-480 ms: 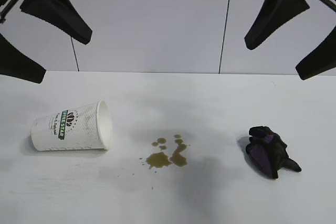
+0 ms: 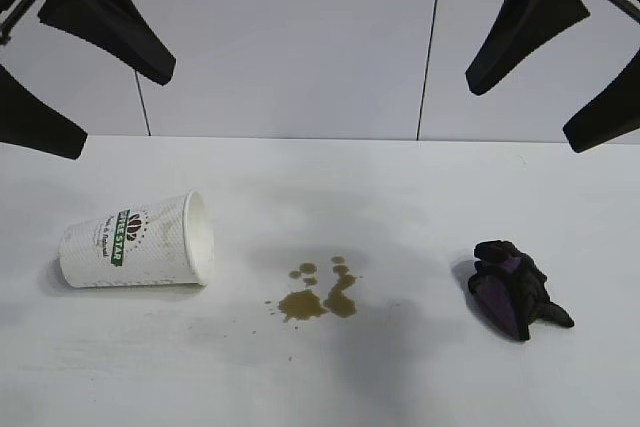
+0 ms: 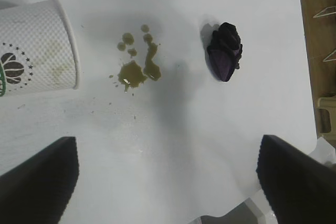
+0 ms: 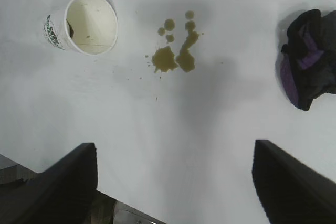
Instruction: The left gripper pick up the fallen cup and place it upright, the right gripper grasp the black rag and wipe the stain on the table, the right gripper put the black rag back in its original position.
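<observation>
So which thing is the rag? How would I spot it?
Look at the white table and find the brown stain in the middle. The cup lies tipped over on one side of it; the black rag sits alone on the other side, under the right gripper. It is the only dark, lumpy thing there, with purple patches and a pointed tail.
</observation>
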Controlling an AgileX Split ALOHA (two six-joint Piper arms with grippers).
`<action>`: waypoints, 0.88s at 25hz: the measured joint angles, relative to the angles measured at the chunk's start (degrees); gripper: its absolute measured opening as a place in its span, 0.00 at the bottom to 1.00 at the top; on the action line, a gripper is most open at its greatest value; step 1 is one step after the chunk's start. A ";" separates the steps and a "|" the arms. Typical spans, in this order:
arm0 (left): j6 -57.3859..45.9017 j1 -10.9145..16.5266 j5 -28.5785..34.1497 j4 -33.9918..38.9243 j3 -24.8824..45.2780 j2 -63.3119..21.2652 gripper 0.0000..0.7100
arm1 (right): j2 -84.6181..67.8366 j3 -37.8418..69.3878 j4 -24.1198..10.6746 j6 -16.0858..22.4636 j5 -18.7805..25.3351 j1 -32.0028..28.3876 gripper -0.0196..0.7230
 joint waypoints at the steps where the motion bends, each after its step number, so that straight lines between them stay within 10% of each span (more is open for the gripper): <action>1: 0.00 0.00 0.00 0.00 0.00 0.00 0.93 | 0.00 0.00 0.00 0.00 0.00 0.00 0.77; 22: 4.23 0.00 1.32 0.15 -1.01 0.00 0.93 | 0.00 0.00 0.00 0.00 0.45 0.00 0.77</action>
